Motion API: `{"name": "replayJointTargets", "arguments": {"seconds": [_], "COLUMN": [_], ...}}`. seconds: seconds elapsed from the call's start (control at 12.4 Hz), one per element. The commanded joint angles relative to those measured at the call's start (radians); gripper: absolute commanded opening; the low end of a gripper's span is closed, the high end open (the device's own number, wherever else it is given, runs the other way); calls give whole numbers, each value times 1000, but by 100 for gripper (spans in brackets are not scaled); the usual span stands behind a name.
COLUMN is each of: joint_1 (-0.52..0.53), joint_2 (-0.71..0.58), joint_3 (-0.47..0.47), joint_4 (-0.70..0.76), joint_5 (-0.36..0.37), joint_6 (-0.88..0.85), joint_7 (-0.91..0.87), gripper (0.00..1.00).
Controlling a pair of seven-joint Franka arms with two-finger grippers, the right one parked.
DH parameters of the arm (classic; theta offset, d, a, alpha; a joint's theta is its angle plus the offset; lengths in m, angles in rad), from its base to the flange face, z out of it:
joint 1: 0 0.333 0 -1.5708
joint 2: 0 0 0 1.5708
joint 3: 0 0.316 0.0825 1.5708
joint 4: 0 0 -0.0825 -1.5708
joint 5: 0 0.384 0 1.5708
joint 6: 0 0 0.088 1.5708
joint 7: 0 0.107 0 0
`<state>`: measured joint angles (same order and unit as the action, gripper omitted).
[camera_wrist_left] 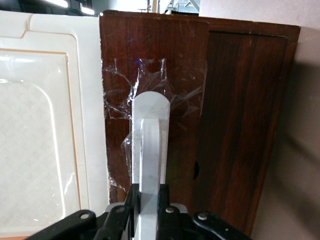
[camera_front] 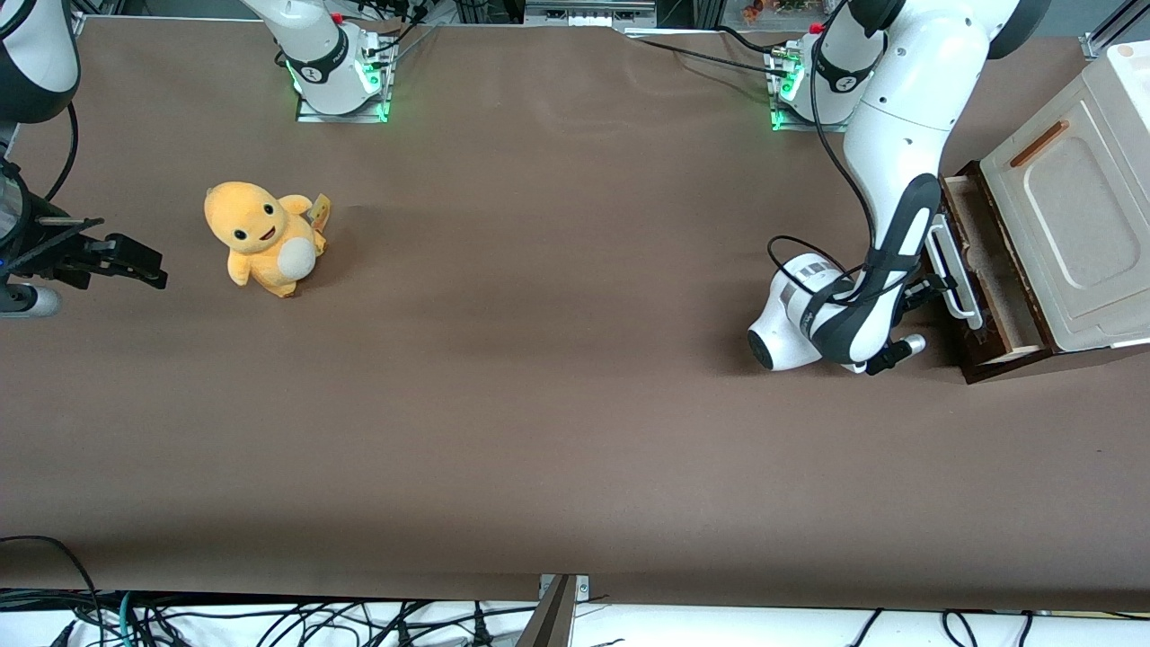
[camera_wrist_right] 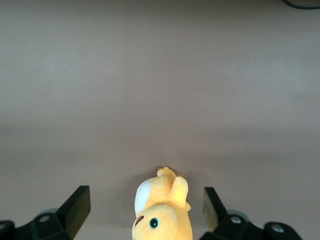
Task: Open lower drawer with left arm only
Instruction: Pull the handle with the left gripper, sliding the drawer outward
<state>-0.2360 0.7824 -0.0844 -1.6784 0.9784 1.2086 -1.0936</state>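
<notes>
The lower drawer [camera_front: 988, 270] of the cabinet at the working arm's end of the table stands partly pulled out, and its pale beige tray shows from above. Its dark brown front [camera_wrist_left: 150, 75] carries a white loop bar handle [camera_wrist_left: 150, 145], also seen as the handle [camera_front: 949, 270] in the front view. The left arm [camera_front: 885, 180] reaches down in front of the drawer. Its black gripper [camera_wrist_left: 149, 200] is shut on the white handle, one finger [camera_wrist_left: 132, 197] pressed against each side of the bar. In the front view the gripper [camera_front: 925, 289] is mostly hidden by the wrist.
A cream panel [camera_front: 1069, 216] with a thin orange-brown handle [camera_front: 1039, 144] sits above the drawer; the cream panel [camera_wrist_left: 45, 125] lies beside the brown front. A yellow plush toy [camera_front: 263, 237] stands on the brown table toward the parked arm's end.
</notes>
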Motion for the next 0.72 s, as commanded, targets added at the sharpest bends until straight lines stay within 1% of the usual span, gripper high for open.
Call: {"name": "replayJointTargets", "arguments": {"seconds": [0.0, 0.4, 0.64], "joint_1": [-20, -25, -25], "joint_2": [-3, -3, -3], "joint_3": [-14, -15, -35], "joint_4": [25, 32, 48], "joint_5": [-56, -78, -95], "joint_6": [-24, -23, -24], "joint_7": [-17, -15, -17], "gripper": [11, 11, 11]}}
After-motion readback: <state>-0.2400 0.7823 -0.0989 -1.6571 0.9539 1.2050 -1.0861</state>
